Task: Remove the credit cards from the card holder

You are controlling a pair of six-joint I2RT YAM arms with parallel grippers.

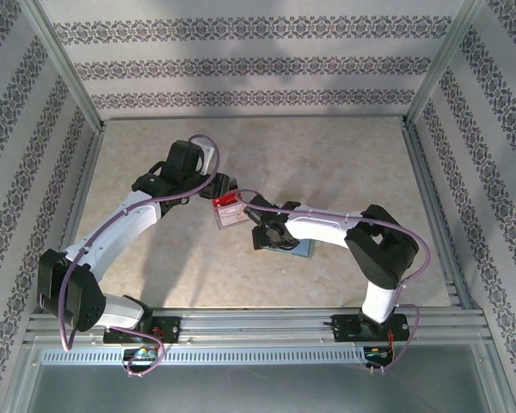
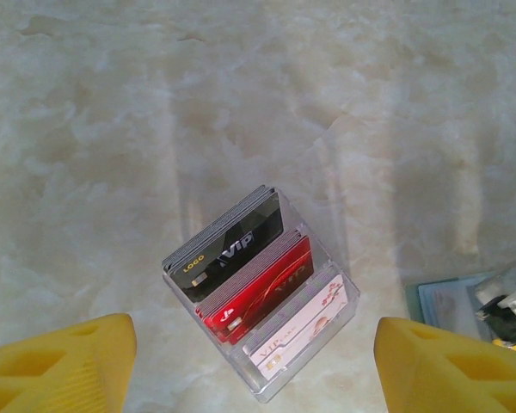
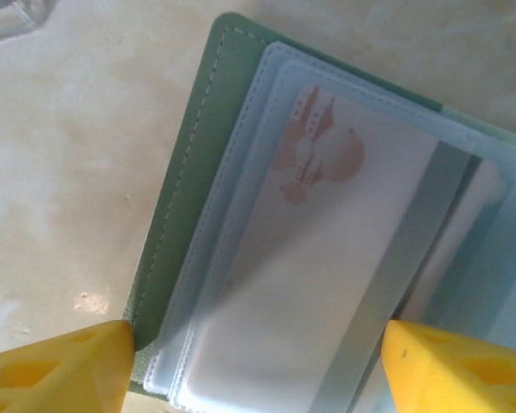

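Note:
The card holder point(image 3: 185, 198), pale teal with a stitched edge, lies open on the table under my right gripper point(image 3: 254, 370). Its clear sleeve holds a white credit card point(image 3: 327, 258) with a pink drawing. The right gripper is open, its yellow fingertips point(image 3: 56, 366) standing either side of the sleeve. From above, the holder point(image 1: 305, 250) peeks out beneath the right gripper point(image 1: 268, 234). My left gripper point(image 2: 256, 366) is open above a clear tray point(image 2: 348, 314) that holds black point(image 2: 236, 241), red point(image 2: 267, 288) and white point(image 2: 301, 331) card stacks. Nothing is between its fingers.
The clear tray point(image 1: 229, 212) sits mid-table between the two grippers, just left of the holder. A corner of the holder point(image 2: 443, 301) shows at the right of the left wrist view. Metal frame posts and patterned walls close in the marble tabletop point(image 1: 327, 155).

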